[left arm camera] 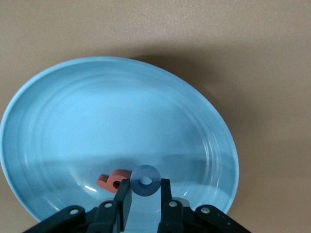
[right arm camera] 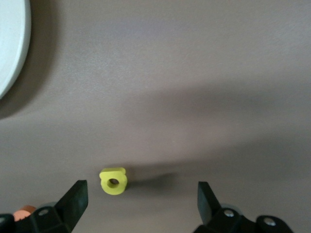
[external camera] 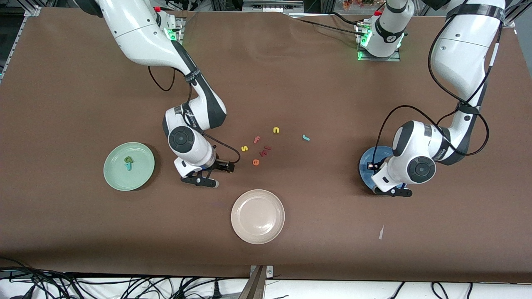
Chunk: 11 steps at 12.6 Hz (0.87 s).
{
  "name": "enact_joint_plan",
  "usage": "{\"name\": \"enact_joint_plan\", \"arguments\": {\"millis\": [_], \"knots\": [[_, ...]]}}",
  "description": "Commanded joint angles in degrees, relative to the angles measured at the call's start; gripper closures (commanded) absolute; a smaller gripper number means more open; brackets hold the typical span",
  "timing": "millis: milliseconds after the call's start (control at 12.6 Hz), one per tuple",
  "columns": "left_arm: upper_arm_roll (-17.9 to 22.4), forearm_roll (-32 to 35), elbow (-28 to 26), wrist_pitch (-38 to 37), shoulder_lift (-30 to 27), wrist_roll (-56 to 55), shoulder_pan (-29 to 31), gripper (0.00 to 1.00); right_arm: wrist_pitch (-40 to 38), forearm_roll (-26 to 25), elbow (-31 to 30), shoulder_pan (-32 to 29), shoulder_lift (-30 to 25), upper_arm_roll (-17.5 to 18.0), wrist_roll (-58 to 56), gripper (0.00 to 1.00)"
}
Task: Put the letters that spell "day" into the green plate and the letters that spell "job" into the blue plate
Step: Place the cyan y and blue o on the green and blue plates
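Front view: a (external camera: 129,159) and y (external camera: 129,167) plated; left gripper (left arm camera: 145,198) pinches o (left arm camera: 146,180) beside b (left arm camera: 111,181); right gripper (right arm camera: 141,204) wide open, empty, over d (right arm camera: 113,181); j (external camera: 306,138) waits.

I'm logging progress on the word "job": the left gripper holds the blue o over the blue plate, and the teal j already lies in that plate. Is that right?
Not quite. The letter already lying in the blue plate is the salmon-pink b, not the teal j, which lies out on the table. The left wrist view shows the b beside the blue o, which the left gripper holds over the plate.
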Motion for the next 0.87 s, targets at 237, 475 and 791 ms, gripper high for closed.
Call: {"name": "enact_joint_plan", "arguments": {"millis": [237, 475, 791], "knots": [[-0.29, 0.8, 0.18, -0.52, -1.21, 0.22, -0.53, 0.0, -0.75, -3.29, 7.29, 2.26, 5.62, -0.52, 3.6, 0.0], [-0.21, 0.98, 0.88, -1.13, -2.52, 0.49, -0.44, 0.0, -0.92, -4.96, 7.3, 2.26, 6.68, -0.43, 3.43, 0.08], [-0.21, 1.59, 3.95, -2.79, -4.37, 0.58, 0.61, 0.0, -1.36, -4.7, 7.39, 2.26, 6.77, -0.25, 3.52, 0.61]]}}
